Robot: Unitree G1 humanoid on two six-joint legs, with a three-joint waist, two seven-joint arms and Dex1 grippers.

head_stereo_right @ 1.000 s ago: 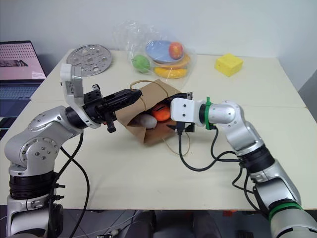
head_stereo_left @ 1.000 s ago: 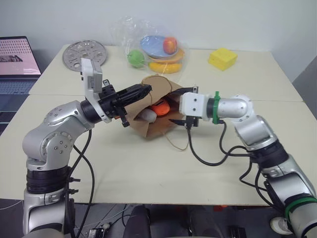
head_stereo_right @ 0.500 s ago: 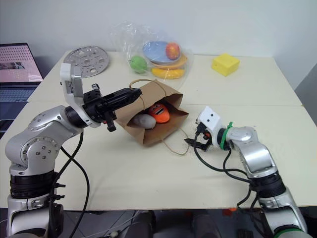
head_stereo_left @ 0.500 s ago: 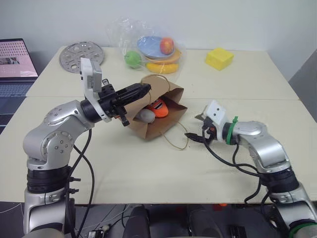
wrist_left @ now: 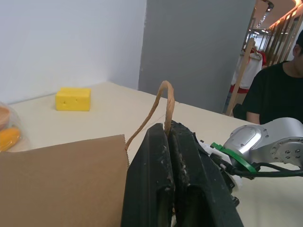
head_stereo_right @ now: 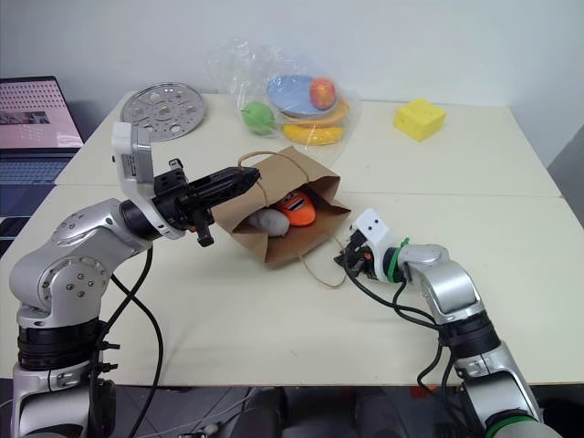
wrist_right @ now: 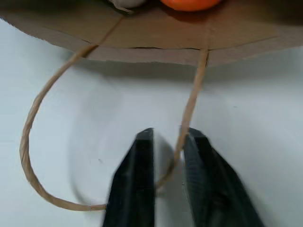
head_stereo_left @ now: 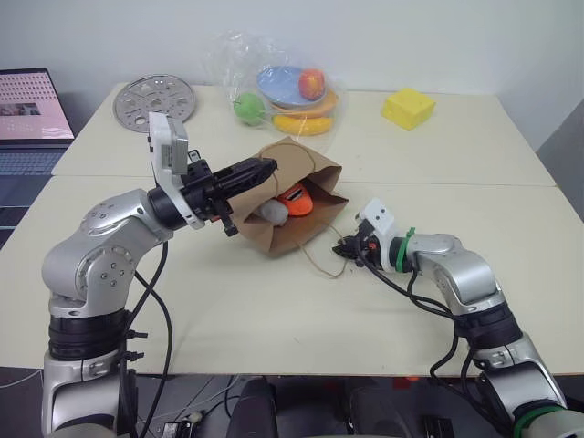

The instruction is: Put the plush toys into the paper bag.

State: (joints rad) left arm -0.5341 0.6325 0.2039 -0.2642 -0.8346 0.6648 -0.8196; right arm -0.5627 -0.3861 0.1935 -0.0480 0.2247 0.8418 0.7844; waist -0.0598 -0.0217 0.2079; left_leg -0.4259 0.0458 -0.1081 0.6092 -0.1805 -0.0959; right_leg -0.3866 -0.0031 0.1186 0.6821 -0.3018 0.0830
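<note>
Cream tabletop [head_stereo_left: 274, 319] runs under everything, with a laptop [head_stereo_left: 27, 109] off at the far left edge, a round metal plate [head_stereo_left: 155, 96], a clear plastic sack of fruit [head_stereo_left: 283, 87] and a yellow block [head_stereo_left: 408, 108] along the back. On it the paper bag [head_stereo_left: 297, 224] lies tipped on its side, mouth toward me, and both plush toys are already inside: the orange carrot [head_stereo_left: 294, 199] and the white egg [head_stereo_left: 271, 212] beside it, near the opening. My left gripper [head_stereo_left: 251, 171] is clamped tight on the bag's upper handle [wrist_left: 158, 106], holding the mouth up. My right gripper [head_stereo_right: 345, 260] sits low at the table by the lower handle loop [wrist_right: 42, 123], its 2 fingers [wrist_right: 137, 189] drawn close with the twisted cord running between them; I cannot tell whether they truly pinch it. The risk I see: with the bag lying flat, a lift by 1 handle alone could tip the mouth down and roll the toys out. If my right fingers miss the thin cord, it slips free, and a hard pull could tear the paper where the handle is glued.
</note>
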